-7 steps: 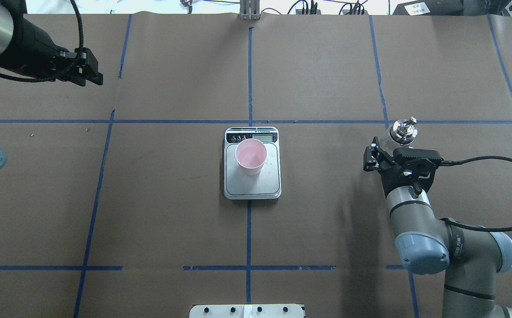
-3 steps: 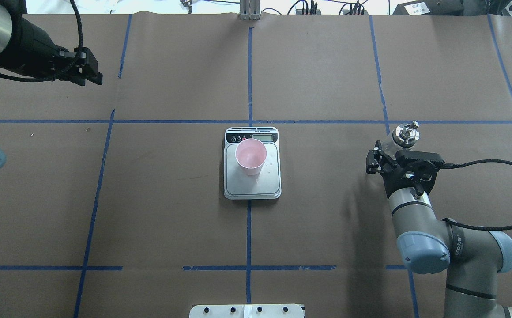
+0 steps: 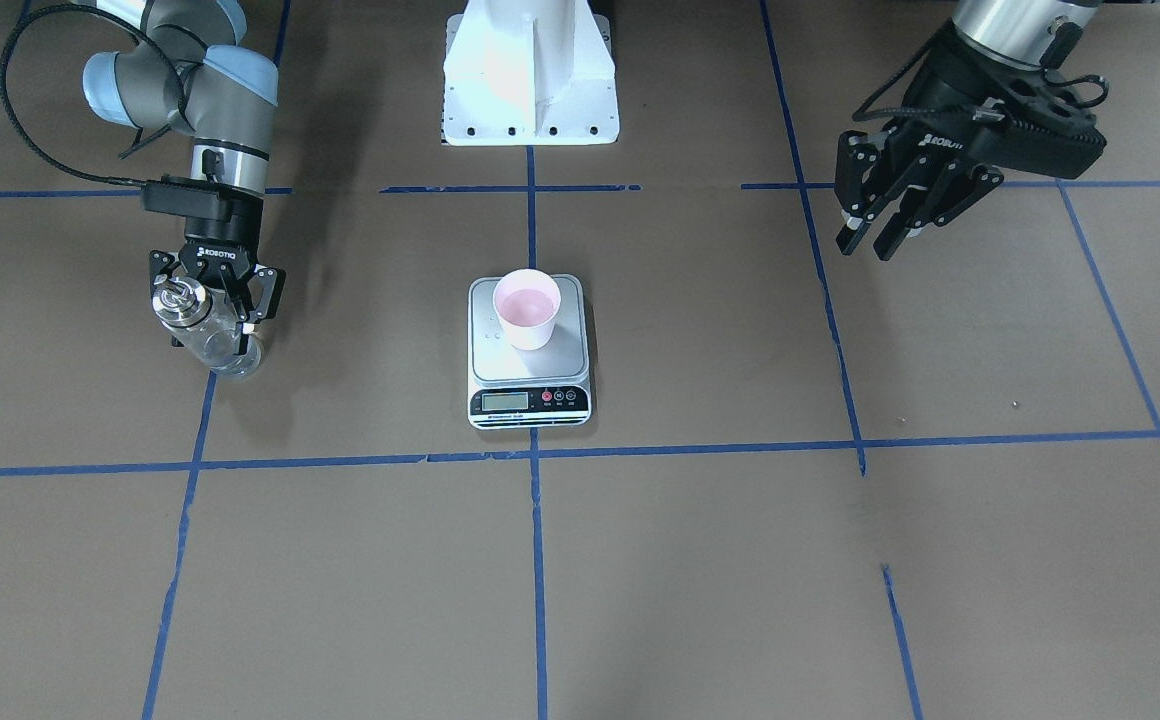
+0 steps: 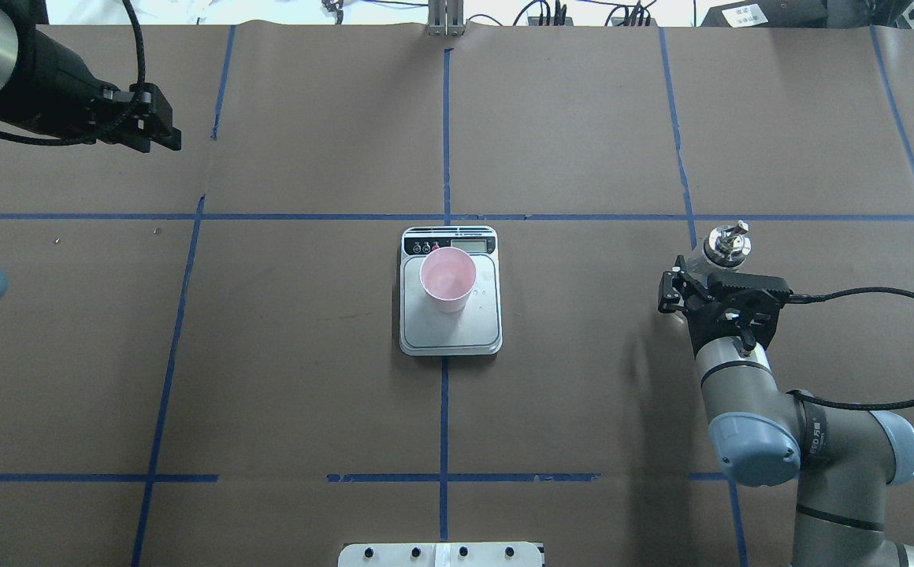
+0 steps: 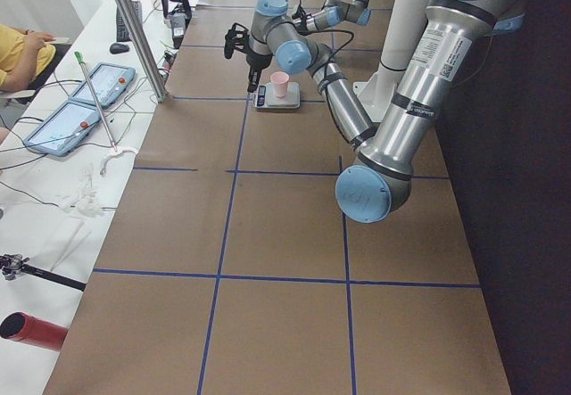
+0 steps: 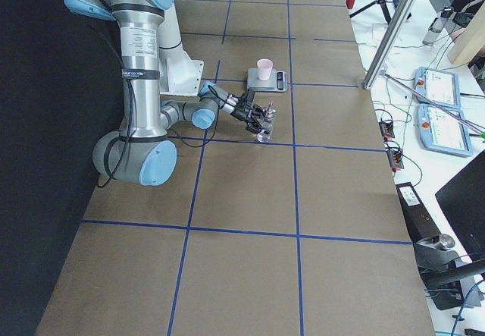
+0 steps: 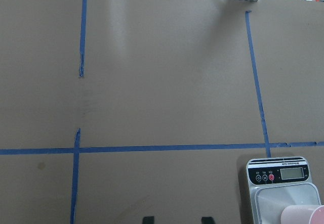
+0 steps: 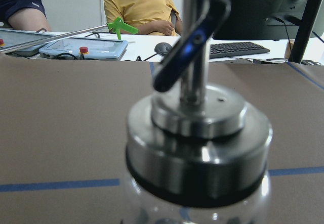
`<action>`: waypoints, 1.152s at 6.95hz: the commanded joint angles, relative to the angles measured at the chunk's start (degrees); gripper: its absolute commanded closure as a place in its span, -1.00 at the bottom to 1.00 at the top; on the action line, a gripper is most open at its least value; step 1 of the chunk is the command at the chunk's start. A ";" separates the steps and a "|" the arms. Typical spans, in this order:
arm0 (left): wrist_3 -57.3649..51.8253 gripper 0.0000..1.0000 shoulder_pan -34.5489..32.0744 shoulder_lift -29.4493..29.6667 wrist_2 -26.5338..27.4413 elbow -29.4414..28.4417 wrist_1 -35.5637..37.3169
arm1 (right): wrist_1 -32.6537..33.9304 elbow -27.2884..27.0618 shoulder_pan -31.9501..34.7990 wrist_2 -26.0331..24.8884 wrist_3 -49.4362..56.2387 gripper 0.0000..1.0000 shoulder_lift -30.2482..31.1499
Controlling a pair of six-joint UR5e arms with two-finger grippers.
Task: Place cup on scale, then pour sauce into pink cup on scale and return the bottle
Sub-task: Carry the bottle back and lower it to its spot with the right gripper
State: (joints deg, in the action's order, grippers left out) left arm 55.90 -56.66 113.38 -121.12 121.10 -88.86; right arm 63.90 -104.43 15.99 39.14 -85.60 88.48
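The pale pink cup [image 4: 447,277] stands upright on the silver-grey scale [image 4: 451,335] at the table's middle; both also show in the front view, the cup [image 3: 527,305] on the scale [image 3: 530,402]. My right gripper [image 4: 711,266] is shut on the clear glass bottle [image 3: 212,340], which is tilted and low over the table, far right of the scale. Its silver pourer cap [image 8: 197,128] fills the right wrist view. My left gripper [image 3: 872,238] is open and empty, raised at the far left, well away from the scale.
Blue tape lines [image 4: 445,134] cross the brown table cover. The white robot base plate [image 3: 530,70] stands at the near edge. Operators and their desk gear [image 8: 136,1] are beyond the far edge.
My right gripper has moved a little toward the robot and lower, with the bottle in it. The left gripper has not moved. Cup and scale have not moved.
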 commanded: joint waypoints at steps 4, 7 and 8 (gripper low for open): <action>-0.09 0.15 0.06 0.09 0.00 0.90 1.76 | -0.09 -0.16 -0.08 0.41 -2.91 -1.00 0.20; 0.00 0.14 0.32 0.09 0.00 0.63 1.76 | -0.18 -1.91 -1.13 0.14 -3.09 -1.00 2.05; 0.00 0.14 0.32 0.09 0.00 0.63 1.76 | -0.18 -4.36 -2.18 0.23 -3.09 -1.00 3.18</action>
State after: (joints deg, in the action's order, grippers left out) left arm 55.87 -56.39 113.45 -121.11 121.74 -87.10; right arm 63.73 -106.46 14.88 39.32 -88.67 90.52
